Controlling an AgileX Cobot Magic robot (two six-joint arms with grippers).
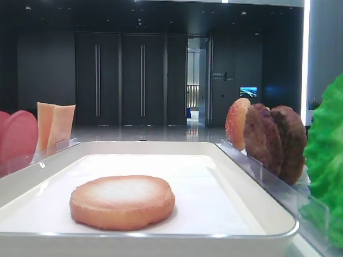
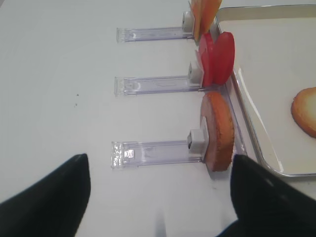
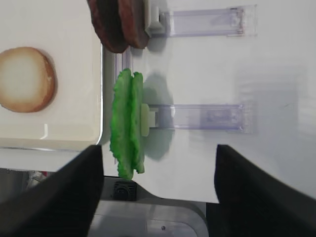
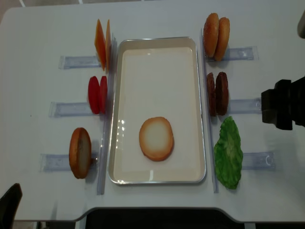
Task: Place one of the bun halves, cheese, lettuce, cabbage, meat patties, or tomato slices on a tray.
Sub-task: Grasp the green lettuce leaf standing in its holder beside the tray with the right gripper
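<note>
A bun half (image 4: 156, 138) lies pale face up on the white tray (image 4: 157, 57), also seen as the bun half (image 1: 122, 202). Left of the tray stand cheese slices (image 4: 102, 38), tomato slices (image 4: 97, 94) and another bun half (image 2: 217, 129). On the right stand two bun halves (image 4: 217, 29), meat patties (image 4: 217, 94) and an upright green ruffled bunch (image 3: 127, 123); I cannot tell lettuce from cabbage in it. My right gripper (image 3: 158, 197) hangs open and empty above the table near that bunch. My left gripper (image 2: 160, 197) is open and empty near the left bun half.
Clear plastic holder rails (image 4: 71, 62) run outward from each stack on both sides of the tray. The table's front edge (image 4: 152, 210) lies just below the tray. A small camera (image 3: 123, 190) sits at that edge.
</note>
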